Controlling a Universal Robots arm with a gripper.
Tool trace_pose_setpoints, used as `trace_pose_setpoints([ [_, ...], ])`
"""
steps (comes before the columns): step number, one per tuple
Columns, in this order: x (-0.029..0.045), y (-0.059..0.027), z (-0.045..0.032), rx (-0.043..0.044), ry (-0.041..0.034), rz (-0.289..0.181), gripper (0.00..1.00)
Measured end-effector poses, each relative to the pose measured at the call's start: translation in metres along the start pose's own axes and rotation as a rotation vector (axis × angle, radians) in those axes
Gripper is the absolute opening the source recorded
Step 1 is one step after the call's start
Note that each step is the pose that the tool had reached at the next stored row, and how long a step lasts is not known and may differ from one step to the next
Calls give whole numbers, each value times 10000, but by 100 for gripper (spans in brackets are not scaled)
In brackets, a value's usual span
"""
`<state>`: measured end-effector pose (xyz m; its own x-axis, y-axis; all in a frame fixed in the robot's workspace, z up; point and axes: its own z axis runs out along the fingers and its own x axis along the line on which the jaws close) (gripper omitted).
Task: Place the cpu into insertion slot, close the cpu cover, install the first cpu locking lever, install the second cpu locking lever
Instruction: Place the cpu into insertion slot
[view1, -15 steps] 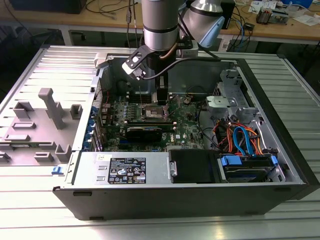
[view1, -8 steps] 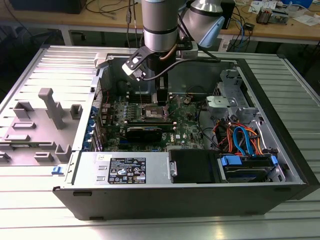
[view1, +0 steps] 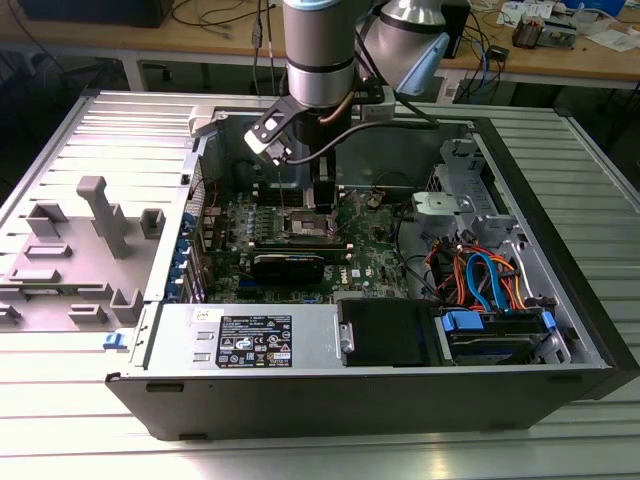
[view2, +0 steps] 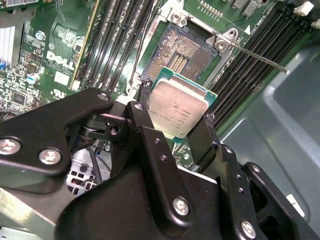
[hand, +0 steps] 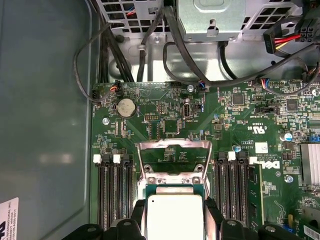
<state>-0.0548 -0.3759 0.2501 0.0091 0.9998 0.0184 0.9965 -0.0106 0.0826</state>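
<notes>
black fingers (view2: 150, 140) grip the cpu (view2: 177, 107) by its edges close to the open insertion slot (view2: 187, 50), where a tilted or off-centre descent could damage the slot or leave the cpu askew.

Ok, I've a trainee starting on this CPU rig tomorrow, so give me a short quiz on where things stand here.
1. True or false: the cpu already sits in the insertion slot.
2. The hand is: A) open, B) shut on the cpu, C) shut and empty.
3. Fill in: the cpu cover stands ____.
Key: 1 false; 2 B; 3 open.
</notes>
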Motion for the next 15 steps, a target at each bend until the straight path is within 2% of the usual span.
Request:
trace_pose_setpoints([
  [15,-1,-5,55,0,-1,0,55],
])
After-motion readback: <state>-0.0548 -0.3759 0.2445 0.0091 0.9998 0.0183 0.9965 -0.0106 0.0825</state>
